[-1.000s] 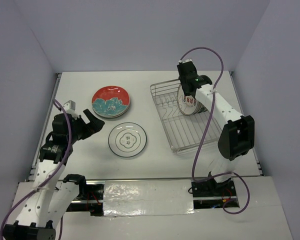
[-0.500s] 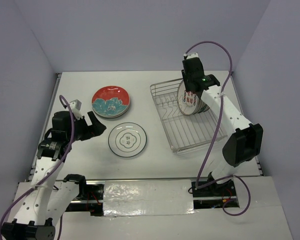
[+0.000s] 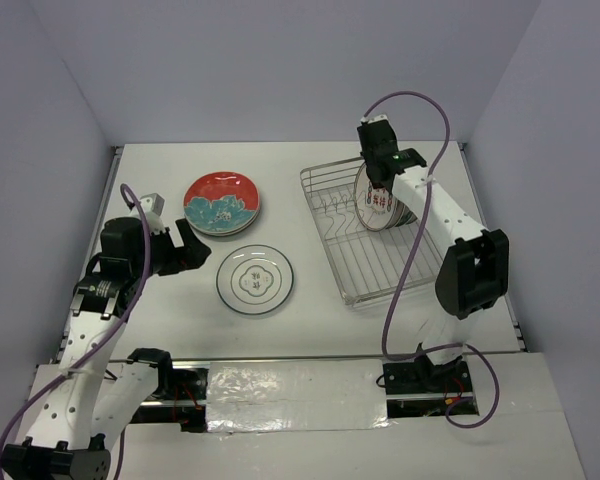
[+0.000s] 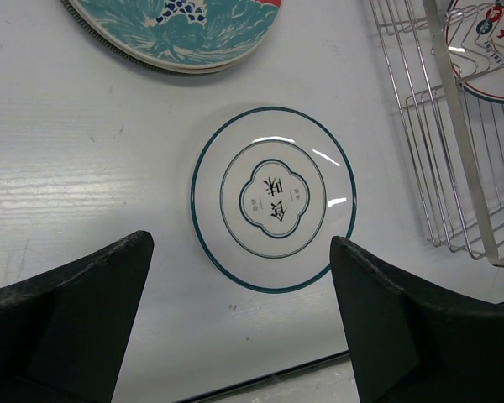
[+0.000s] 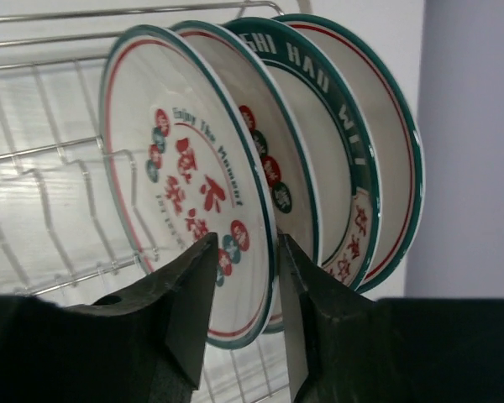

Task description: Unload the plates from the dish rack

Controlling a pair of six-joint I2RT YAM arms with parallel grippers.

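Plates (image 5: 336,159), four of them, stand on edge, packed close together at the far end of the rack (image 3: 380,268), which sits on the right side of the table (image 3: 310,325). Your right gripper (image 5: 245,252) is down over the near one: the front plate (image 5: 176,193), white with red and green motifs, has its rim running between the two fingers, one finger on its face side and the other in the slot behind it. The fingers stand narrowly apart, but you cannot tell from the wrist view whether they actually pinch the rim. On the left side, your left gripper (image 4: 241,243) hangs above the table with its fingers spread wide and nothing between them. A white plate (image 4: 273,197) with a dark rim lies flat on the table, framed in that gap. Beyond it, a red plate (image 3: 222,202) with a teal flower lies on top of a low stack, just apart from the white one. From above, the two arms are well apart, the left near the table's left edge and the right reaching to the rack's far end.
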